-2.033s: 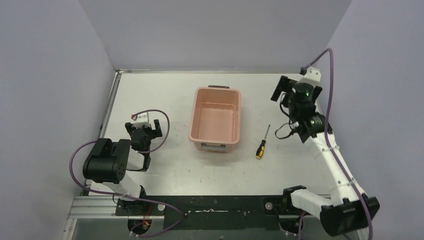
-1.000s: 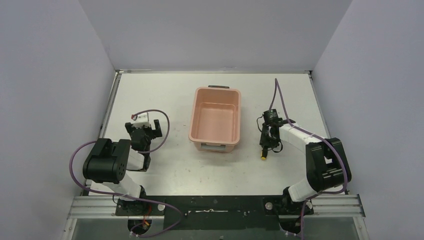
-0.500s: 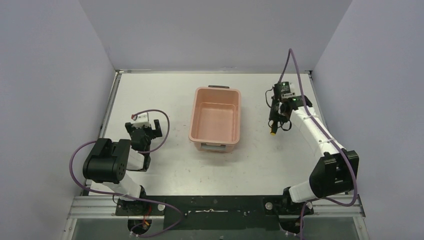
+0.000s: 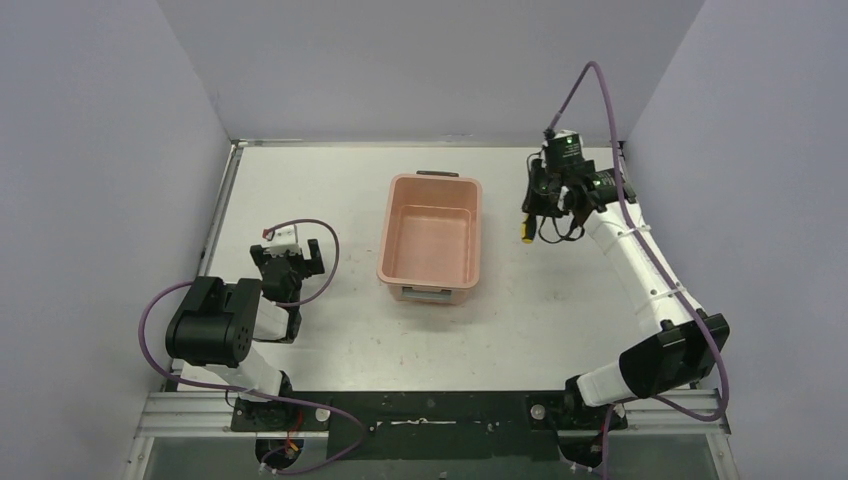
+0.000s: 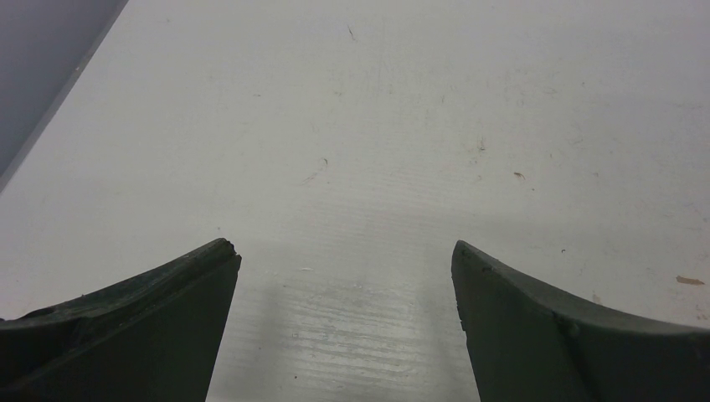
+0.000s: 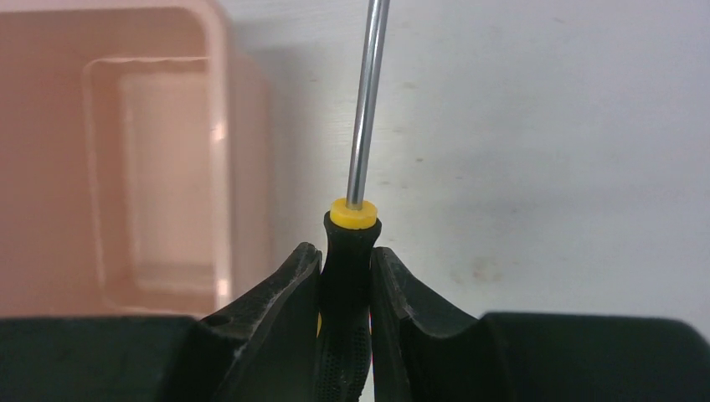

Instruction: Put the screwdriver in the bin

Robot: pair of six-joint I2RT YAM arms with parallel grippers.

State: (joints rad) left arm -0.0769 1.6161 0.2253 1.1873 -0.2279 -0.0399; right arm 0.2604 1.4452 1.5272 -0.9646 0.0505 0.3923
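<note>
Fingers of the right hand point(image 6: 346, 255) are clamped tight on the small yellow-and-black-handled screwdriver point(image 6: 352, 219), thin shaft sticking straight out ahead. Salmon-pink rectangular plastic bin point(image 6: 222, 126) sits off to its left. Left hand point(image 5: 345, 251) gapes wide over the white bench point(image 5: 419, 100), holding nothing.

No legible text; no label visible on bin point(image 4: 384, 245).

Surface point(image 4: 320, 180): white, scuffed, faintly stained. Walls point(image 4: 430, 70): three, plain pale lavender-grey. Near edge: aluminium frame rail point(image 4: 190, 412).
</note>
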